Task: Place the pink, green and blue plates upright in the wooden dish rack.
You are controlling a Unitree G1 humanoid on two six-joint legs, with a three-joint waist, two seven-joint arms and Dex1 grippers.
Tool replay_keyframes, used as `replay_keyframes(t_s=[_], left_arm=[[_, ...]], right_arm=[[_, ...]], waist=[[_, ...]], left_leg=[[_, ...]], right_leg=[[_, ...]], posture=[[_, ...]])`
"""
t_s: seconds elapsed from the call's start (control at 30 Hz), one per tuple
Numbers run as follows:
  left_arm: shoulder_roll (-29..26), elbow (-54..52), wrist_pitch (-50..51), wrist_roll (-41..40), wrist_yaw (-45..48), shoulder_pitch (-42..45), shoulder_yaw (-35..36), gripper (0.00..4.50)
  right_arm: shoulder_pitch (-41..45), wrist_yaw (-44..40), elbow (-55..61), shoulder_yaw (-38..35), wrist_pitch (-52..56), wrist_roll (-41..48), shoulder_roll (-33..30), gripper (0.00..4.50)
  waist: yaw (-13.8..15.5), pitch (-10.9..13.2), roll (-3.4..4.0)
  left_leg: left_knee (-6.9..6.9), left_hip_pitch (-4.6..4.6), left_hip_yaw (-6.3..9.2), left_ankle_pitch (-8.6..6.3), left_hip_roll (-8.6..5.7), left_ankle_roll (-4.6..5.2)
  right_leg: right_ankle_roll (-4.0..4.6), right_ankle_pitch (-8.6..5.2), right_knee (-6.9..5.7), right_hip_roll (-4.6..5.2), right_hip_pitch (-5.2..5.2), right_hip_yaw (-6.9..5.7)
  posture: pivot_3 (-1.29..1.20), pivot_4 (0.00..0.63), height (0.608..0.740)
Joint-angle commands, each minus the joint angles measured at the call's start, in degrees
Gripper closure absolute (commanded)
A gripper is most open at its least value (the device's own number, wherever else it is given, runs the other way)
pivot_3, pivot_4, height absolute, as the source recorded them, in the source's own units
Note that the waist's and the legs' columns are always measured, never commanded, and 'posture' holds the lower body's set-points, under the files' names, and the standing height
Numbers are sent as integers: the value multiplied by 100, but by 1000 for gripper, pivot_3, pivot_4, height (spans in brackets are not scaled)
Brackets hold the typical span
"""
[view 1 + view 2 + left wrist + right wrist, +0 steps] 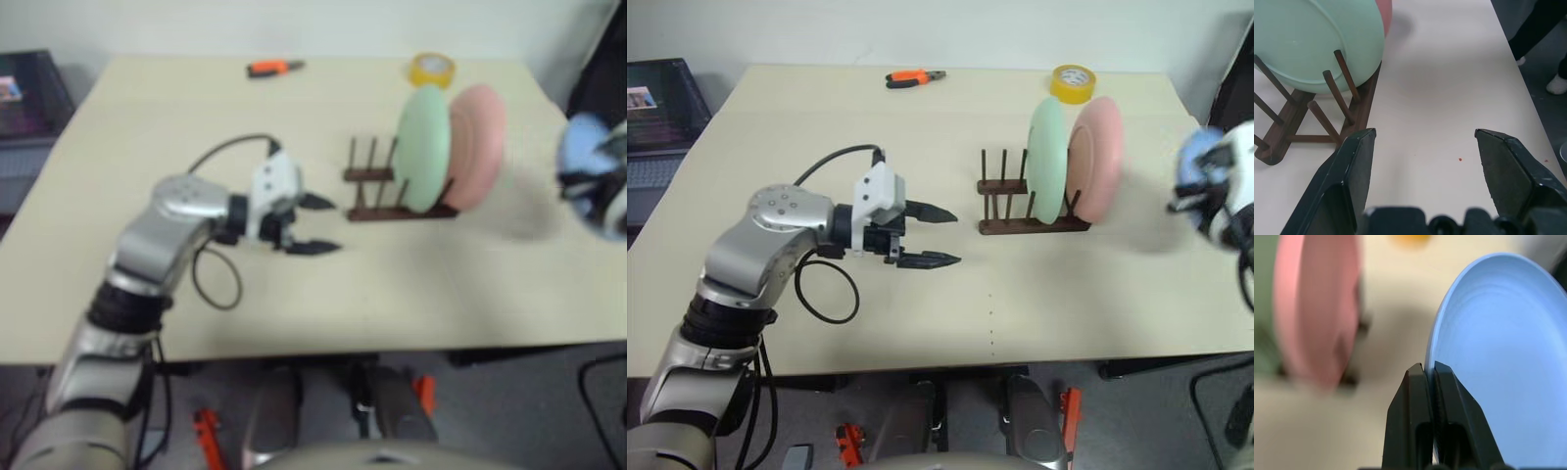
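Tabletop (921, 323): pale beige, carrying the rack, two plates, a tape roll and a pair of pliers.

Wooden dish rack (1019, 211): dark brown, standing right of the tabletop's middle; its thin pegs rise from two base rails, and the pegs at its left end stand bare.

Green plate (1046, 162): mint, upright on edge between the pegs at the right part of the rack, just left of the pink one.

Pink plate (1095, 162): pale pink, upright on edge at the rack's right end, just beside the green plate; whether the two touch I cannot tell.

Blue plate (1498, 362): light blue, held on edge off the tabletop at the scene's right edge, well to the right of the rack and apart from it.

Right pincer (1431, 374): closed tight on the rim of the blue plate, one black finger on each face, raised above the tabletop to the right of the pink plate.

Left pincer (926, 235): spread wide with nothing between the fingers, hovering over the tabletop left of the rack and pointing toward it; in its wrist view the rack's bare pegs lie just beyond one fingertip.

Yellow tape roll (1073, 82): lying flat at the far edge, behind the plates.

Orange-handled pliers (914, 76): lying at the far edge, left of the tape roll.
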State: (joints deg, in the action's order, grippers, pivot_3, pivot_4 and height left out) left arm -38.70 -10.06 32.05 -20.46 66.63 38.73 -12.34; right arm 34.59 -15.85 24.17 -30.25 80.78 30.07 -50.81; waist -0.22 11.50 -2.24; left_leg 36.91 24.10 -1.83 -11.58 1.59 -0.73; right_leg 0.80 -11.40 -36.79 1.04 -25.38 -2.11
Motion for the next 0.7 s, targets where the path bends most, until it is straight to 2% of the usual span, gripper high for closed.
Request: replay_keyframes(t_s=[0.03, 0.17, 0.3, 0.47, 0.7], left_arm=[[-139, -14, -81, -115, 20, 31, 346, 940], [-269, -68, -32, -138, -16, -129, 533, 940], [-392, -328, 133, -239, -150, -362, 764, 940], [-463, -749, 337, -348, -415, -675, 892, 940], [-654, -1313, 749, -565, -812, -1132, 1292, 940]], right_arm=[[1001, 92, 9, -203, -320, 13, -142, 4487], [2258, -54, -221, 415, -1138, 35, -72, 4487], [3241, -625, -497, 871, -2269, 700, 1276, 4487], [3660, -920, -1278, 488, -2528, 1885, 2495, 4487], [3712, -145, -2608, -339, -2198, 3421, 3040, 4487]], waist=[[-2, 0, -1], [-38, 6, 16], [-131, 6, 16], [-136, 6, 16], [-58, 6, 14]], left_leg=[[-1, 0, 1, 0, 1, 0], [-8, -3, -2, -1, 1, 1], [-10, -8, 4, -2, 7, 1], [-10, -11, 3, -1, 25, 2], [4, 4, -1, -1, 8, 3]], right_leg=[[-17, 10, 2, -1, 4, -5], [-16, 10, -7, -9, -8, 6], [-12, 7, -10, -12, -5, 0], [-13, 10, -19, -23, -1, -7], [-29, 20, -8, 4, 1, 5]], posture=[[0, 150, 740], [0, 150, 740], [0, 150, 740], [0, 150, 740], [0, 150, 740]])
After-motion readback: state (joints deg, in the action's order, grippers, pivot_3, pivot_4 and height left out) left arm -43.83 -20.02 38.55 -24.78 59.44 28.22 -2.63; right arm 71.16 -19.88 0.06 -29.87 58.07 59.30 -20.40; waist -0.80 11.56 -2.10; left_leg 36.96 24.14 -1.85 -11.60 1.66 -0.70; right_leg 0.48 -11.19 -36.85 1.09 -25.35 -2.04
